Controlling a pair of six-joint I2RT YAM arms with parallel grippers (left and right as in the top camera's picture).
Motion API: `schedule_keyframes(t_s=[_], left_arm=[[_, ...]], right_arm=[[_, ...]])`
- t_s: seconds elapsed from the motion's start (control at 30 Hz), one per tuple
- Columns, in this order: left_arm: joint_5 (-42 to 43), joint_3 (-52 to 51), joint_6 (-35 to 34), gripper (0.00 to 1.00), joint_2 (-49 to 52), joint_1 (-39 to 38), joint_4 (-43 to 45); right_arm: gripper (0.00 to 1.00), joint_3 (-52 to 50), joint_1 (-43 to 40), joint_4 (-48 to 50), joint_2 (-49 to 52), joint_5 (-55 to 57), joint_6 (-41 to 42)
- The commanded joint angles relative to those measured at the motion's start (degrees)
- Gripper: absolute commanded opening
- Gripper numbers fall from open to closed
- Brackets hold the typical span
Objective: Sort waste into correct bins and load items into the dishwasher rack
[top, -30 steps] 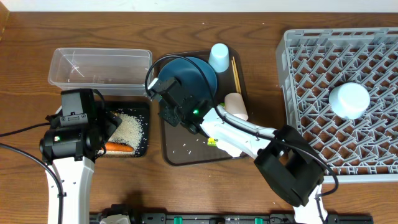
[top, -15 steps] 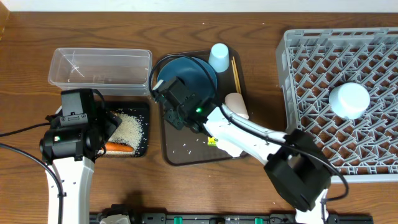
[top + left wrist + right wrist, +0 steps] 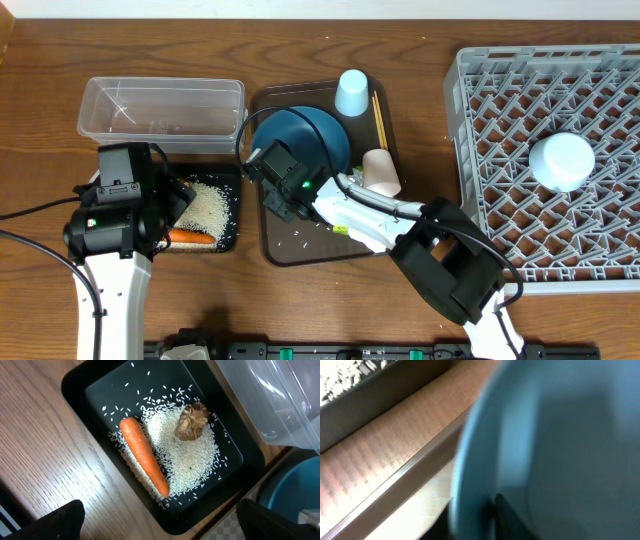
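The table is dark, reddish-brown wood with a strong grain. A pale strip, perhaps a wall, runs along its far edge.

The brown tray sits mid-table. The dark bowl fills its far-left part. The blue cup stands upside down at its far edge, with the chopsticks just right of the cup. The white cup lies on its side by the tray's right rim. The wrapper lies near the tray's middle, with a few loose grains close by.

The right gripper is at the bowl's near-left rim. Its wrist view is badly blurred, but a dark finger shows inside the rim, so it looks to be pinched on the bowl.

Left of the brown tray, the tub lies at the far side and the black tray on the near side. In the black tray, the rice forms a flat heap. The carrot lies along the heap's edge and the lump rests on top. The left gripper hangs above the black tray, spread wide and holding nothing.

Well right of the brown tray stands the rack, with the pale bowl upside down in it.
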Motion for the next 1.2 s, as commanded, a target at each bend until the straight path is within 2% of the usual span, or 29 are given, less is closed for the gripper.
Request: schedule_keyframes(t_s=[0.0, 0.07, 0.3, 0.57, 0.83, 1.17], left_arm=[[-0.5, 0.2, 0.5, 0.98, 0.2, 0.3, -0.1], [-0.5, 0.2, 0.5, 0.98, 0.2, 0.3, -0.1], [-0.5, 0.2, 0.5, 0.98, 0.2, 0.3, -0.1], [-0.5, 0.2, 0.5, 0.98, 0.2, 0.3, -0.1], [-0.5, 0.2, 0.5, 0.98, 0.2, 0.3, -0.1], [-0.5, 0.2, 0.5, 0.98, 0.2, 0.3, -0.1]], right_arm=[[0.04, 0.6, 0.3, -0.3, 0.0, -0.4, 0.8], [0.01, 0.6, 0.3, -0.3, 0.0, -0.4, 0.8], [0.01, 0.6, 0.2, 1.9, -0.1, -0.9, 4.2], [0.01, 0.6, -1.5, 2.5, -4.3, -7.2, 7.7], [0.01, 0.6, -6.9, 3.0, -12.9, -16.1, 12.0], [0.01, 0.6, -16.3, 4.9, -19.1, -34.2, 17.0]])
